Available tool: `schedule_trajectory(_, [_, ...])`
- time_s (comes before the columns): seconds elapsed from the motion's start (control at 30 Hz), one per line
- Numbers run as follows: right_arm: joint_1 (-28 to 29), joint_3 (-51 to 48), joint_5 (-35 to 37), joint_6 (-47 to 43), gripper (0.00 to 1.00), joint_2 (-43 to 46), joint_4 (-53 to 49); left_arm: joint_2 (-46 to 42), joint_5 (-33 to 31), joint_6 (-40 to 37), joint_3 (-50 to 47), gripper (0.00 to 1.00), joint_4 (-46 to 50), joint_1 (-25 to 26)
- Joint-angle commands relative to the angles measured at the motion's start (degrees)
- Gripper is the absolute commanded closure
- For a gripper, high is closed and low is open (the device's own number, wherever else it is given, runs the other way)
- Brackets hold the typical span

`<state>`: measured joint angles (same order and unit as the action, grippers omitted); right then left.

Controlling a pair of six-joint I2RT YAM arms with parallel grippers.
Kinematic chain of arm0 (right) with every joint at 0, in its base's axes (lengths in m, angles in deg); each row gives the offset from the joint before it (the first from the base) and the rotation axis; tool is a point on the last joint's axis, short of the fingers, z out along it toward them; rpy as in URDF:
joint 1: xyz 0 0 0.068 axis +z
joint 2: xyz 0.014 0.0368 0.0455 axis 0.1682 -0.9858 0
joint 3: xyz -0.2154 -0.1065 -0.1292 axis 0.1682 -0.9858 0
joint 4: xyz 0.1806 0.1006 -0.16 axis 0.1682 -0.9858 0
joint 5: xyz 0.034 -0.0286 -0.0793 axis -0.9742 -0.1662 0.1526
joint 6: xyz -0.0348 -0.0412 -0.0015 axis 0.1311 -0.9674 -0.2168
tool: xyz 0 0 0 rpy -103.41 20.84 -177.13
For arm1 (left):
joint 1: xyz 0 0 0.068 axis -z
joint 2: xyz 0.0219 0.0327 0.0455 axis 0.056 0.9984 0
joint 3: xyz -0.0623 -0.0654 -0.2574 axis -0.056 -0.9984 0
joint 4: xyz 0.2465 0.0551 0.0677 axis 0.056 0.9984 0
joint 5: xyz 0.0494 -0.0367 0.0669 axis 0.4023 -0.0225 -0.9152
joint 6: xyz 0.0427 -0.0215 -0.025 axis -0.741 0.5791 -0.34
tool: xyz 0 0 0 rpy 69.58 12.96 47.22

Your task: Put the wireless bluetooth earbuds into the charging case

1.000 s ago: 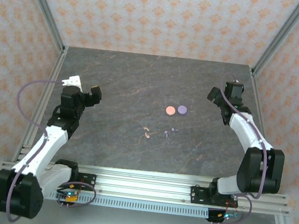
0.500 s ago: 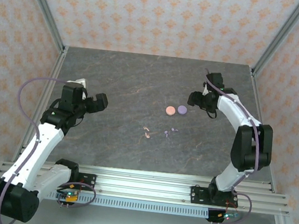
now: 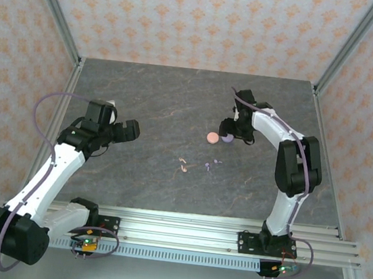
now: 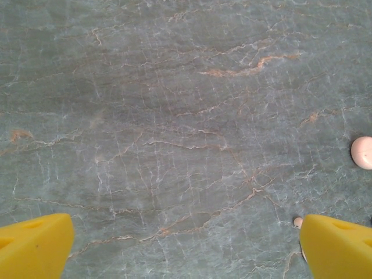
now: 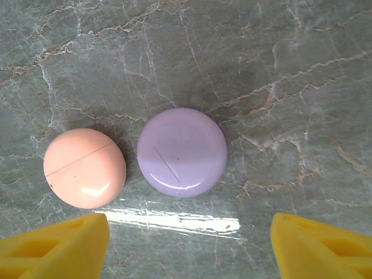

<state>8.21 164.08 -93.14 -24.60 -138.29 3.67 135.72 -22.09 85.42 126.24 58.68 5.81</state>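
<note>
Right jaws apart over lilac case [image 5: 182,152]

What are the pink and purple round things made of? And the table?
The pink case and the lilac case look like smooth, glossy plastic: each shows a shiny glint and a thin seam. The table looks like grey veined stone, but could be a print.
</note>
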Motion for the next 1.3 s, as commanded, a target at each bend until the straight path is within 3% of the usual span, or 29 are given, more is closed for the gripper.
schedule_trajectory(0.0, [0.49,3.55,3.15,-0.14,0.26,-2.47,-3.58,0.78,0.46,0.33,1.88,0.0,2.55,0.36])
schedule_trajectory(0.6, [0.57,9.37,3.24,0.71,0.3,-11.86,-5.28,3.82,-0.45,0.82,2.94,0.0,3.66,0.47])
schedule_trajectory(0.87, [0.65,11.1,2.62,1.62,0.39,-14.71,-5.23,4.84,-0.68,1.05,3.15,0.0,3.96,0.47])
schedule_trajectory(1.1, [0.63,9.94,4.68,2.5,0.47,-11.16,-4.45,5.03,-0.34,1.05,3.03,0.0,4.16,0.51])
schedule_trajectory(1.27, [0.64,10.53,1.86,2.59,0.48,-7.37,-4.85,4.71,-0.18,1.05,3.13,0.0,4.05,0.54])
